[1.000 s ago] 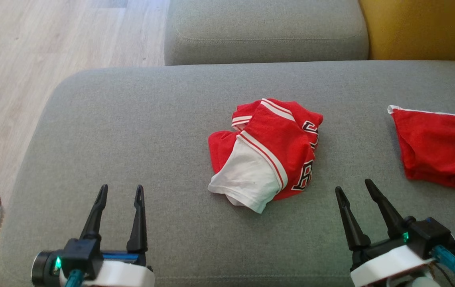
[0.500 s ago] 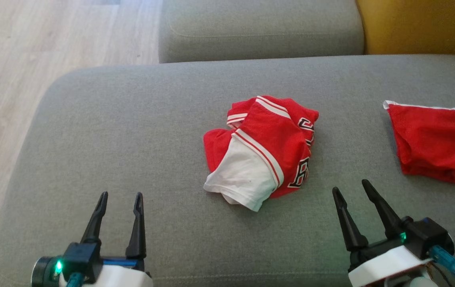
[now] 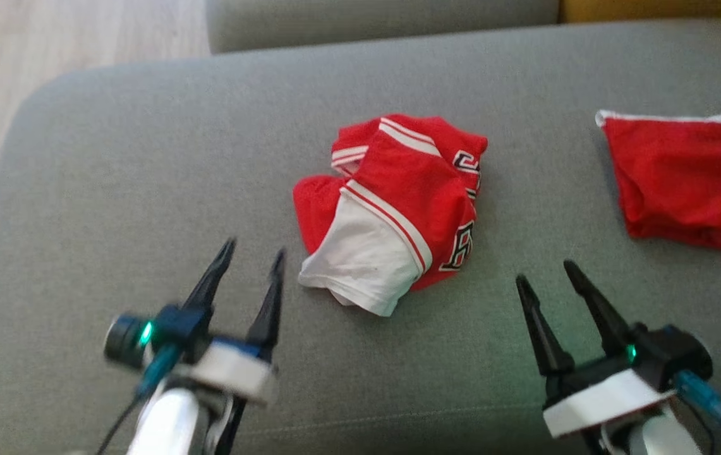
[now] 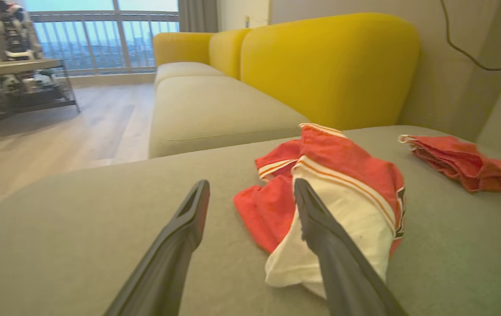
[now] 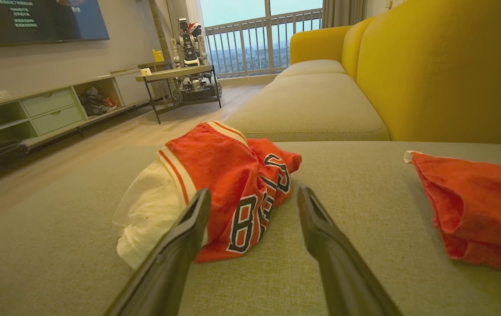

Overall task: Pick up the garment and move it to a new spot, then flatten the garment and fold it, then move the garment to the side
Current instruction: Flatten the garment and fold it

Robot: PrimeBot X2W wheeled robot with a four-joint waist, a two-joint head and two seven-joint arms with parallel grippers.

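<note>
So here's where I'm at: the garment (image 3: 392, 208), red with a white panel, white stripes and black lettering, sits bunched in a heap around the middle of the grey sofa cushion (image 3: 145, 189). My left gripper (image 3: 256, 246) hovers just to the heap's left and a bit nearer me, fingers spread apart with nothing between them. It's kinda blurry in the head view. In the left wrist view one finger overlaps the white part of the cloth, but I can't tell if it actually touches.

My right gripper (image 3: 544, 271) is on the garment's other side, also nearer me, fingers wide apart and empty, pointing toward the lettered edge.

Further right on the same cushion lies a second red cloth (image 3: 682, 177), flatter, white hem along its far edge, well apart from the heap. There's a yellow backrest (image 4: 329, 66) behind, and a wood floor (image 3: 82, 38) off to my left.
</note>
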